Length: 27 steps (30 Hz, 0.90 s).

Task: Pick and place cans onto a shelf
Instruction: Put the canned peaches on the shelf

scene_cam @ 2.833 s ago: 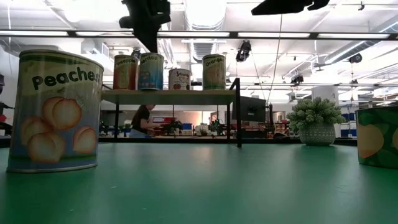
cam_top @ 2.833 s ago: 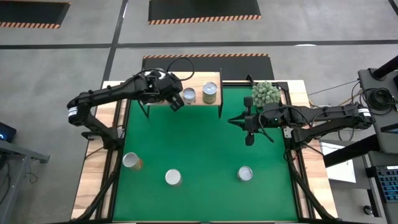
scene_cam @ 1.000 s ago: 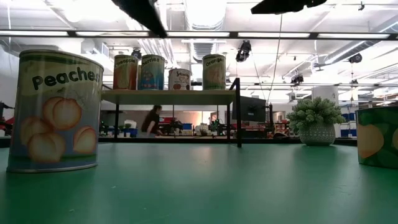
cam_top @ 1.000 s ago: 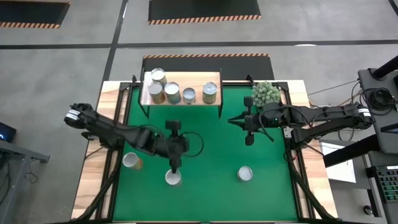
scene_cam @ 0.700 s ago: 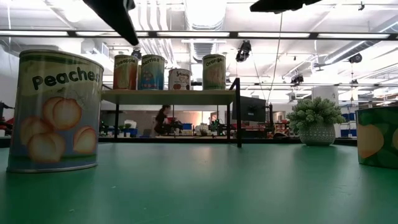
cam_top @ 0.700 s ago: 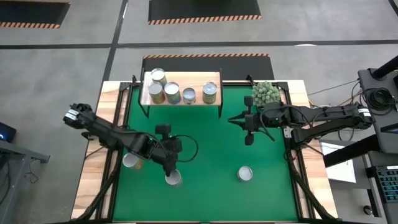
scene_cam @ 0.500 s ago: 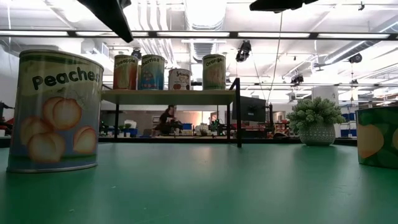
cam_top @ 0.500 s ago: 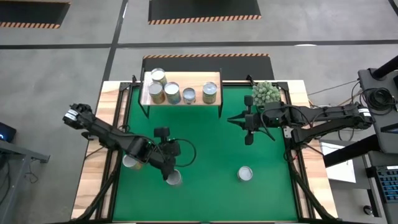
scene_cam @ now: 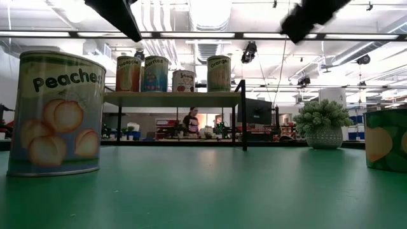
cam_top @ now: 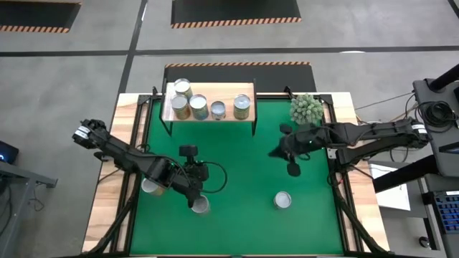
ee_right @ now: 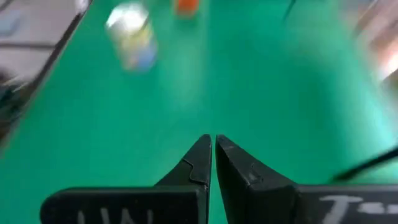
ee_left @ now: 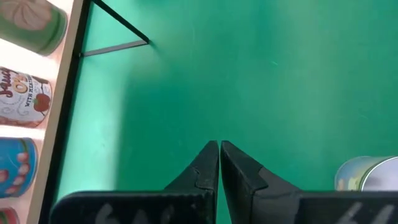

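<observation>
- L gripper [cam_top: 192, 203]: fingers clenched tip to tip, nothing between them; hangs well above the green mat [cam_top: 244, 165], clear of the loose can [cam_top: 201, 206].
- L wrist view shows the two dark fingers [ee_left: 205, 163] pressed together w/ bare mat under them; a silvery can [ee_left: 367, 174] sits off to one side, apart from the tips.
- R gripper [cam_top: 293, 170]: also clenched, empty; over the mat's right-centre, below the plant [cam_top: 306, 108], well apart from the can [cam_top: 282, 201] nearer the front.
- R wrist view: fingers [ee_right: 200, 160] closed on nothing, mat beyond is blurred; a pale can [ee_right: 132, 34] far off.
- Shelf [cam_top: 209, 109]: light-wood board on black legs at the back edge of the mat, left of centre.
- 5 cans on the shelf: one at the back-left corner [cam_top: 182, 88], then a row – tan [cam_top: 180, 106], blue [cam_top: 199, 107], small one [cam_top: 218, 110] – and after a gap a green one [cam_top: 242, 106] near the right end.
- Low view: those same cans stand upright on the shelf top [scene_cam: 175, 98].
- 3 cans on the mat near the front: one at the left edge [cam_top: 149, 186] partly under the L arm, one mid-left, one mid-right.
- Low view: big "Peaches" can [scene_cam: 57, 114] upright close by; another can [scene_cam: 386, 140] cut off at the frame edge.
- Person [scene_cam: 191, 122] visible in the room behind the table.
</observation>
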Tool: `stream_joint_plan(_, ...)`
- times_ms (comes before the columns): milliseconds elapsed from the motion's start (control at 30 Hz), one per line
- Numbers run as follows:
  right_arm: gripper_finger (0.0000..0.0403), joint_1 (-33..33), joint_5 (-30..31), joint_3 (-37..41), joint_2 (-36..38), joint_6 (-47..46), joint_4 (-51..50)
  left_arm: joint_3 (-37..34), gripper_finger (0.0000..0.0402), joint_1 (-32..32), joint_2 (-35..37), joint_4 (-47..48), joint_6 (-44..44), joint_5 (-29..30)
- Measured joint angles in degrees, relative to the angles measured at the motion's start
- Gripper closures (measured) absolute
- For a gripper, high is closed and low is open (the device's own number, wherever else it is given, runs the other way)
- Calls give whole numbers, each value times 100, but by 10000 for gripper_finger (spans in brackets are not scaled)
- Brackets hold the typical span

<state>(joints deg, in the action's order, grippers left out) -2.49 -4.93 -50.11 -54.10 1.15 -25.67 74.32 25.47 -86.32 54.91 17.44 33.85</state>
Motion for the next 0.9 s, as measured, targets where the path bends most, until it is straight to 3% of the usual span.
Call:
stream_joint_plan(100, 390, -227, -308, 0, -91, -768, -783, 0, 402, 0, 0, -24, -12, 13)
stream_joint_plan(233, 390, -672, -9, 2, -289, -1187, -896, 0, 402, 0, 3, 27, -10, -8)
stream_joint_plan(400, 390, -875, 499, 2, -780, -632, -167, 42, 402, 3, 28, 477, 674, -821)
stream_joint_plan(667, 390, -740, 498, 2, -1944, 455, 1377, 140, 402, 307, 39, 912, 2091, -2947)
stream_joint_plan(900, 390, -515, 485, -37, -2798, 819, 2206, 94, 402, 1205, -78, 683, 3199, -3111)
